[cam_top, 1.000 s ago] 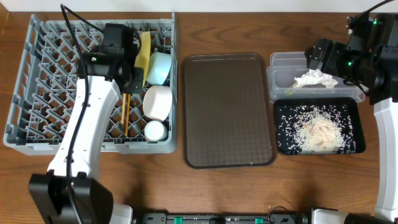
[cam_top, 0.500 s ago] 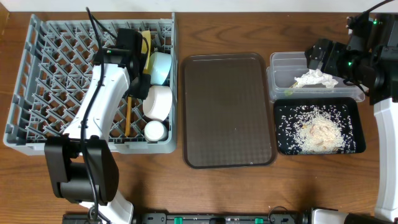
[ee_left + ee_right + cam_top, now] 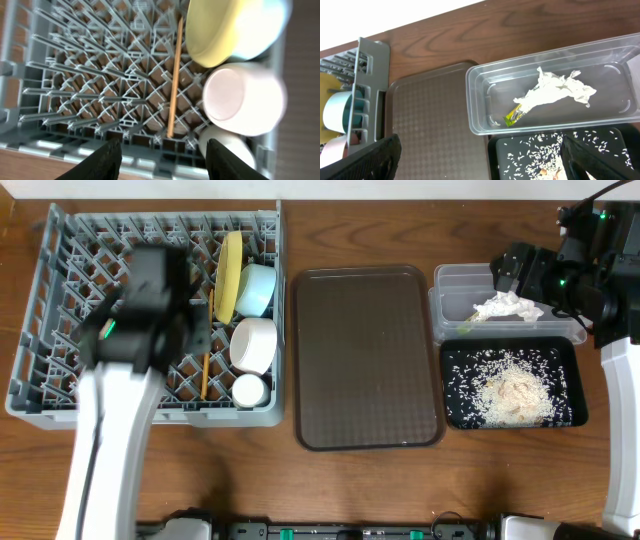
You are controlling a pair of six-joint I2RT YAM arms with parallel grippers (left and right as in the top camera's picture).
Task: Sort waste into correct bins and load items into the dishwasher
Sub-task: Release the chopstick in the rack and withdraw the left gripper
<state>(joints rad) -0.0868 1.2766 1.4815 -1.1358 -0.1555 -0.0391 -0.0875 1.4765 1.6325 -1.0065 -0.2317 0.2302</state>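
The grey dishwasher rack (image 3: 60,330) holds an upright yellow plate (image 3: 231,275), a light blue bowl (image 3: 257,289), a white bowl (image 3: 254,344) and a small white cup (image 3: 249,389). A thin wooden chopstick (image 3: 175,80) lies across the rack's pegs beside the plate (image 3: 215,35). My left gripper (image 3: 165,162) hovers open above the rack, empty. My right gripper (image 3: 485,165) stands wide open over the bins, holding nothing. The clear tub (image 3: 480,100) contains the white napkin (image 3: 555,90) and the green-yellow wrapper (image 3: 514,116). Rice scraps (image 3: 510,392) lie in the black tray (image 3: 570,350).
A large brown serving tray (image 3: 365,355) sits between the rack and the bins. My left arm (image 3: 140,310), blurred, covers the middle of the rack from above. The right arm's body (image 3: 590,260) is at the far right back corner.
The left gripper has opened and pulled back from the plate toward the rack's front left; the chopstick stays lying in the rack. The right arm has not moved.
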